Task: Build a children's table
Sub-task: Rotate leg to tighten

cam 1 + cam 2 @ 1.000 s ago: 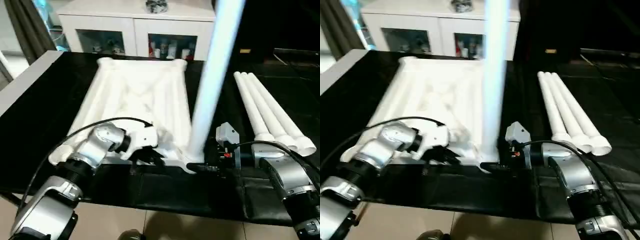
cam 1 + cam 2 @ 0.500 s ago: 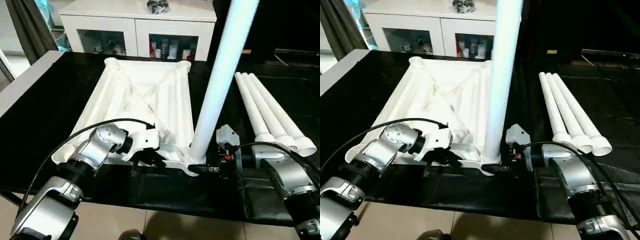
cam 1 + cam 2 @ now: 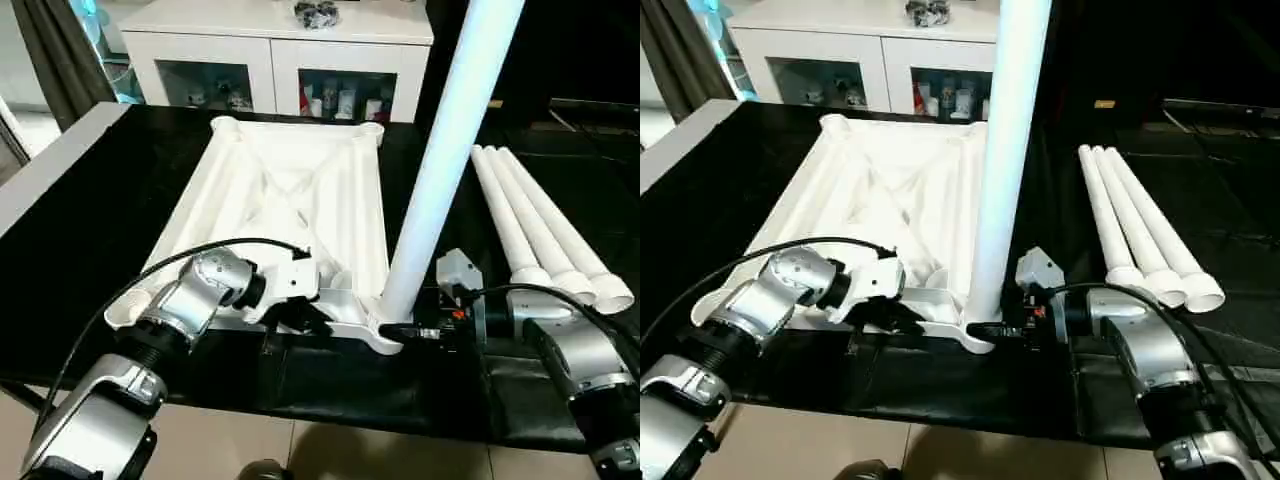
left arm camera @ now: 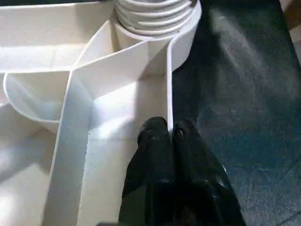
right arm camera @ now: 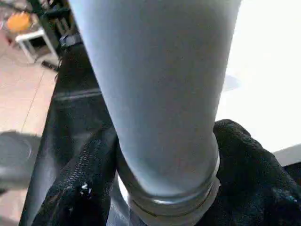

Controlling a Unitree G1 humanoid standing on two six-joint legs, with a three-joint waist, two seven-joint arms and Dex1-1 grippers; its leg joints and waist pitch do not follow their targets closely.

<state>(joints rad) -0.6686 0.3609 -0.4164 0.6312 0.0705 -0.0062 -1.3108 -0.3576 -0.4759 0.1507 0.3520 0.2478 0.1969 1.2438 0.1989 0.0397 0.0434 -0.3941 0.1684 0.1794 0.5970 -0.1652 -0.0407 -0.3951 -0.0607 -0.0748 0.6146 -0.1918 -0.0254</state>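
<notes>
We pinch the tabletop (image 3: 290, 200) wall with the left gripper (image 4: 170, 134) to steady it on the worktop (image 3: 80, 190), so our right gripper (image 5: 164, 155), fingers around the upright leg (image 3: 440, 170), can seat it in the corner socket.

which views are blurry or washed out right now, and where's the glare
Left eye view: tabletop sharp, ribs readable. Right eye view: tabletop's ribbed middle blown out white. Right wrist view: standing leg close and soft, between the right gripper's fingers. Left wrist view: crisp ribs, left gripper pinching the rim.
</notes>
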